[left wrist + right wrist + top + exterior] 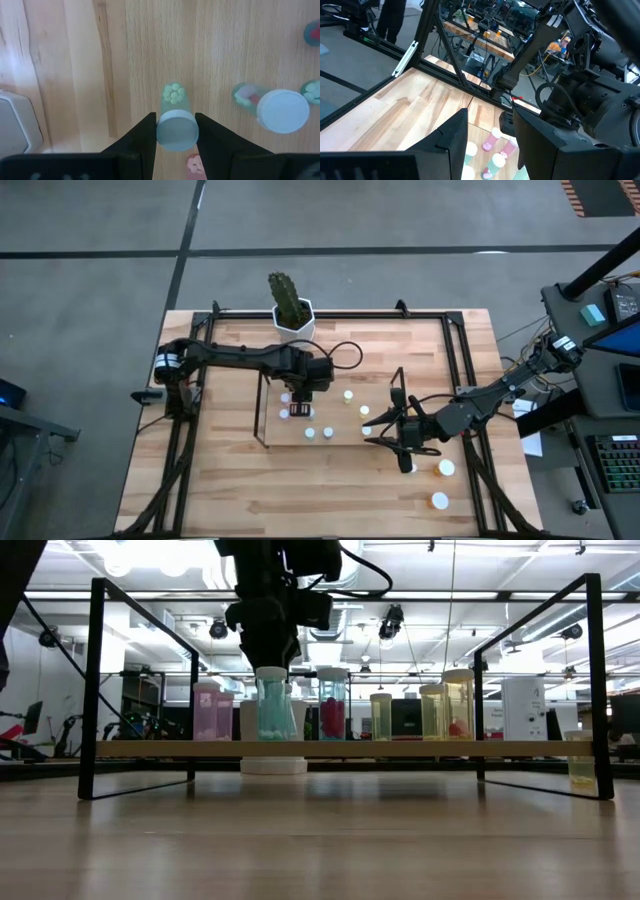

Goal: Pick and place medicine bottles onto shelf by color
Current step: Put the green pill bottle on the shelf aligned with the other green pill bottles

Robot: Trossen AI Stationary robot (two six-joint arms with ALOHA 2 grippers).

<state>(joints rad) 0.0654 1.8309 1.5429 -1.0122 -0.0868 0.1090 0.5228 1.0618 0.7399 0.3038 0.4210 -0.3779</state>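
The shelf [400,749], a wood board in a thin dark wire frame [266,405], carries several white-capped medicine bottles: a pink one [207,712], a bluish one with red pills [332,705] and yellowish ones [459,705]. My left gripper [177,137] reaches down over the shelf's left part, shut on a greenish bottle [270,708]. My right gripper [490,145] hovers level and open at the shelf's right end [395,435], with nothing between its fingers. Loose bottles [446,468] stand on the table near it. My left gripper pinches the greenish bottle at its white cap [177,131], one finger [145,137] on each side. The fingers come from above, pointing steeply down. The bottle stays upright below them, its base [173,93] at the level of the shelf board; whether it rests there I cannot tell.
A cactus in a white pot [293,315] stands behind the shelf at the table's far edge. A black frame [470,380] edges the table. One yellowish bottle [582,760] stands on the table to the right of the shelf. Bare wood lies along the near edge.
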